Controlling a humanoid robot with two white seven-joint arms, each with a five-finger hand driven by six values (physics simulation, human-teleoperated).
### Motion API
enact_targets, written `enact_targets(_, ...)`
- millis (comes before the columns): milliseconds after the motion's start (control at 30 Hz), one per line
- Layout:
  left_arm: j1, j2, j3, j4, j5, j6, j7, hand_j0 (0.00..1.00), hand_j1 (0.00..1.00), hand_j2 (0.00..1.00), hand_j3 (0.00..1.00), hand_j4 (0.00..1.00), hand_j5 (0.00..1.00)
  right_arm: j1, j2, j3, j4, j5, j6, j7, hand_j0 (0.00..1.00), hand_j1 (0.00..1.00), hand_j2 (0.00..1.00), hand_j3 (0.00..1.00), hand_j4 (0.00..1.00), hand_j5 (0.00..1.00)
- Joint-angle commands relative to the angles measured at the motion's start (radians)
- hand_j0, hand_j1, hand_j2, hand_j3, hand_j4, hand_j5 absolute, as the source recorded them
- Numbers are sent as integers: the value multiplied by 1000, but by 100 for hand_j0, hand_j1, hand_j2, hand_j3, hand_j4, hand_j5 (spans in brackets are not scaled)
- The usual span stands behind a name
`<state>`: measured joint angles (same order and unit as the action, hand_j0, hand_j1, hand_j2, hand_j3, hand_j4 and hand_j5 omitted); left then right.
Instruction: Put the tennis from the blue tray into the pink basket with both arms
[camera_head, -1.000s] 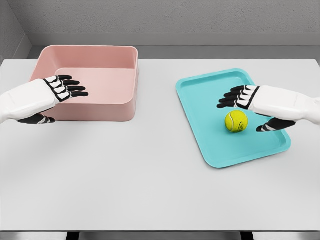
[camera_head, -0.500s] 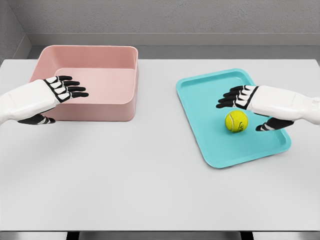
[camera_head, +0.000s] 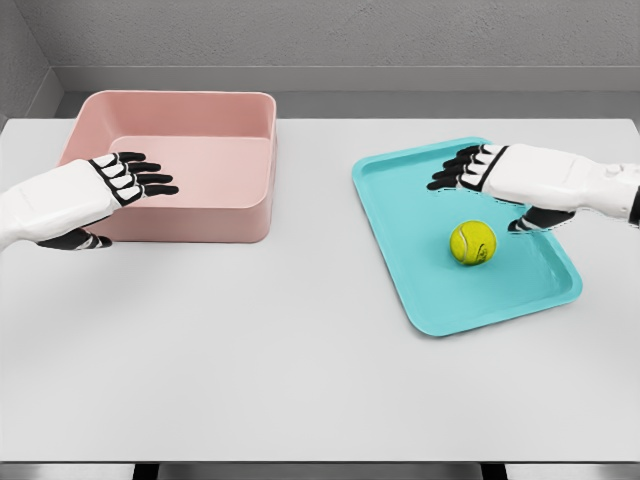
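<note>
on your far left the left hand (camera_head: 118, 180) comes in low over the front-left part of the pink basket (camera_head: 236, 215), fingers (camera_head: 152, 180) stretched flat and apart, thumb tucked below, holding nothing; the basket sits on the white worktop (camera_head: 300, 350) at the back left, its open top toward you; moving right you cross a bare stretch of worktop, well apart from both containers; then you reach the blue tray (camera_head: 420, 290), lying at an angle on the right side; the tennis ball (camera_head: 472, 242) rests on the tray floor, about midway along it, near its centre; just above and behind the ball you see the right hand (camera_head: 490, 185), fingers spread and pointing left, thumb hanging down beside the ball, not touching it, gripping nothing; its white arm runs off the right edge.
</note>
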<state>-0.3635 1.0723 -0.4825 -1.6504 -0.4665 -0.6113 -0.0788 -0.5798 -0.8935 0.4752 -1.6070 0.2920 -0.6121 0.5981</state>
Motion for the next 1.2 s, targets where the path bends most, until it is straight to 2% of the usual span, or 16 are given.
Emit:
enact_targets(0, 0, 1, 1, 0, 6, 0, 1, 100, 100, 100, 100, 100, 100, -5, 18, 91, 62, 6, 1, 13, 100, 100, 100, 100, 100, 100)
enact_targets(133, 0, 1, 1, 0, 6, 0, 1, 100, 100, 100, 100, 100, 100, -60, 22, 180, 117, 6, 1, 13, 100, 100, 100, 100, 100, 100)
enact_targets(200, 0, 1, 1, 0, 6, 0, 1, 100, 100, 100, 100, 100, 100, -71, 27, 192, 153, 15, 1, 13, 100, 100, 100, 100, 100, 100)
enact_targets(500, 0, 1, -1, 0, 6, 0, 1, 100, 100, 100, 100, 100, 100, -84, 47, 243, 222, 42, 1, 13, 100, 100, 100, 100, 100, 100)
enact_targets(633, 0, 1, -1, 0, 6, 0, 1, 100, 100, 100, 100, 100, 100, -86, 51, 255, 231, 52, 1, 13, 100, 100, 100, 100, 100, 100)
enact_targets(867, 0, 3, -5, 0, 6, 0, 1, 100, 100, 100, 100, 100, 100, -107, 82, 267, 289, 56, 1, 13, 100, 100, 100, 100, 100, 100)
enact_targets(1067, 0, 3, -5, 0, 6, 0, 1, 100, 100, 100, 100, 100, 100, -107, 88, 287, 292, 65, 1, 13, 99, 99, 99, 99, 99, 99)
enact_targets(1133, 0, 3, -5, 0, 6, 0, 1, 100, 100, 100, 100, 100, 100, -107, 90, 289, 291, 67, 1, 13, 97, 97, 97, 97, 97, 97)
enact_targets(1167, 0, 3, -5, 0, 6, 0, 1, 100, 100, 100, 100, 100, 100, -107, 88, 289, 291, 76, 1, 13, 92, 92, 92, 92, 92, 92)
